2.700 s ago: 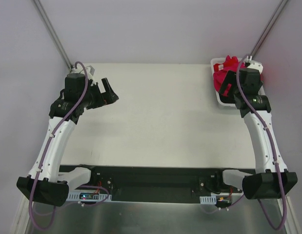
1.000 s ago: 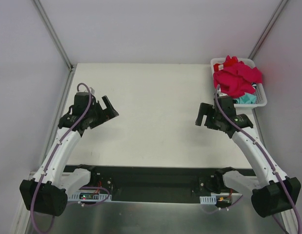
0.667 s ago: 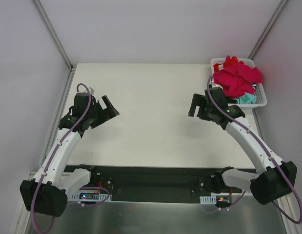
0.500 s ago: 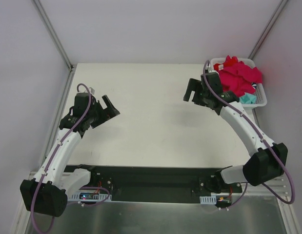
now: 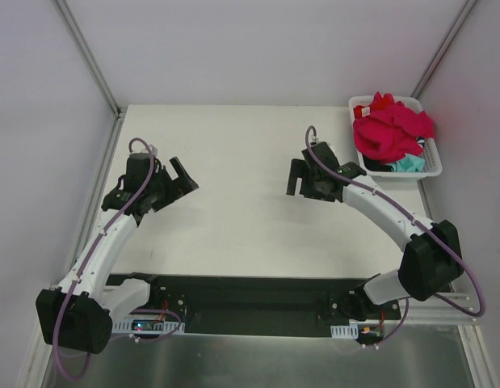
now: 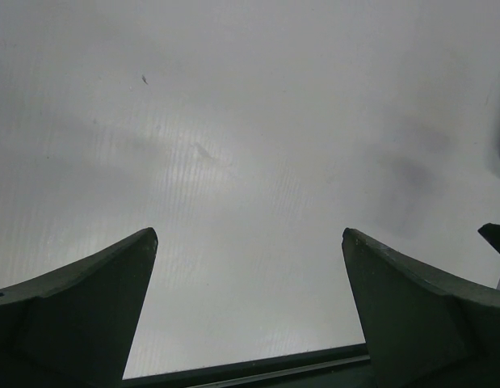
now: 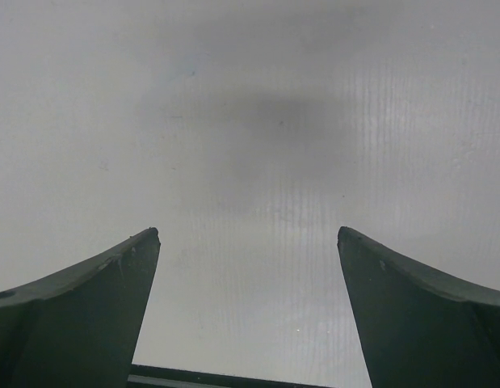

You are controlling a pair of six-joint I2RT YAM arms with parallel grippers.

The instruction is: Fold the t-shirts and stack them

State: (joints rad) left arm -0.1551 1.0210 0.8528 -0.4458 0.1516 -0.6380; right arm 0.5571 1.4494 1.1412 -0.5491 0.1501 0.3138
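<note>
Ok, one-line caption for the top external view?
Left claw and right claw open above the table; t-shirts heaped in the white basket.

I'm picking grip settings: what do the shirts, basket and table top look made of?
Shirts: soft matte cloth, likely cotton, judging by crumpled folds. Basket: white rigid plastic, seemingly, with slotted walls. Table top: smooth off-white board, faint sheen in the wrist views; material unclear.
</note>
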